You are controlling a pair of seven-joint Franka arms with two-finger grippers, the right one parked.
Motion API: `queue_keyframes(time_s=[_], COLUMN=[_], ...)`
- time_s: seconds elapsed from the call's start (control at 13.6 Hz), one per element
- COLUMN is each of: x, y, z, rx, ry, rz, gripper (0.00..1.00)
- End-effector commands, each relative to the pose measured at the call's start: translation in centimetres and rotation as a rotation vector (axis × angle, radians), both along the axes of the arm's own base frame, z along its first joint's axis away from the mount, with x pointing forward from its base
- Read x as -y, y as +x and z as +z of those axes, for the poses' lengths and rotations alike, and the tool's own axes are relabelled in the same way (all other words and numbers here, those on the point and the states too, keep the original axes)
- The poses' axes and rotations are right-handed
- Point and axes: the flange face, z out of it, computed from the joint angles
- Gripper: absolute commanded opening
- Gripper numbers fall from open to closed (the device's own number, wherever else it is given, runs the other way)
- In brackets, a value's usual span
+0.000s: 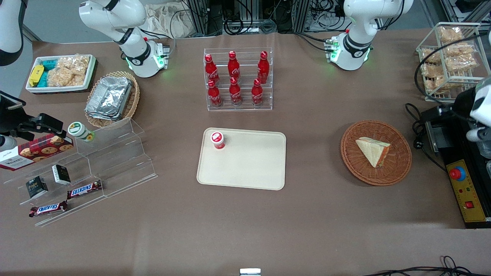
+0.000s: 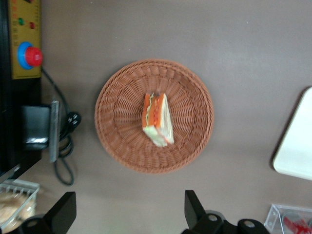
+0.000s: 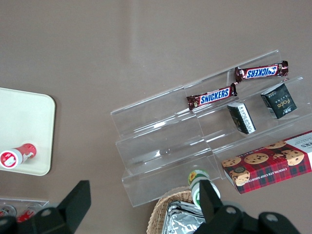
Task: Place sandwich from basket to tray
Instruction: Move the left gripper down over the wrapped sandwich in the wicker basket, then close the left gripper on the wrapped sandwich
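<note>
Item: sandwich (image 1: 374, 151), triangular wedge, pale bread, orange-red filling edge with a strip of green showing. Location: lying in the round reddish-brown wicker basket (image 1: 351, 160), near its middle, toward the working arm's end of the worktop (image 1: 245, 222).

Item: tray (image 1: 249, 168), cream-beige, rectangular, rounded corners, low rim. Location: mid-worktop, well apart from the basket. Contents: one small red-capped container (image 1: 217, 139), standing in the corner farthest from the front camera, on the parked arm's side.

Item: my gripper (image 2: 129, 212). Location: held above the worktop, beside the basket rim, clear of basket and sandwich. State: jaws spread wide, holding nothing; both fingers (image 2: 194, 208) dark, with bare worktop between them.

Item: clear rack of red cola bottles (image 1: 234, 78), six bottles in two rows, farther from the front camera than the tray.

Item: control box with red button (image 1: 457, 174), just beside the basket at the worktop's edge, cables running alongside.

Item: wire basket of bagged golden snacks (image 1: 448, 57), farther from the front camera than the control box.
</note>
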Motion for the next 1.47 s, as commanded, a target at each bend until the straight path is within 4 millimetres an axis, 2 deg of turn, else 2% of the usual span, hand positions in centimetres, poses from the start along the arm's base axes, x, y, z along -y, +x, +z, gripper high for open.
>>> queue_keyframes(time_s=[0.0,0.22,0.44,0.88,1.1,1.17,1.25,1.39], x=[-0.7,-1.0,-0.8,0.1,0.4,0.5,0.5,0.4], y=[0.0,1.0,1.0,-0.1,-0.5,-0.4,-0.4,-0.3], z=[-4.1,-9.9,-15.5,-23.8,-26.8,-26.8,-26.8,-26.3], rx=[-0.005,-0.041,-0.051,-0.036,-0.037,-0.037,-0.037,-0.037], ry=[-0.035,-0.066,-0.085,-0.100,-0.092,-0.092,-0.092,-0.096], rz=[0.029,0.059,0.084,0.121,0.125,0.124,0.124,0.128], gripper=[1.00,1.00,1.00,1.00,0.99,0.91,0.78,0.41])
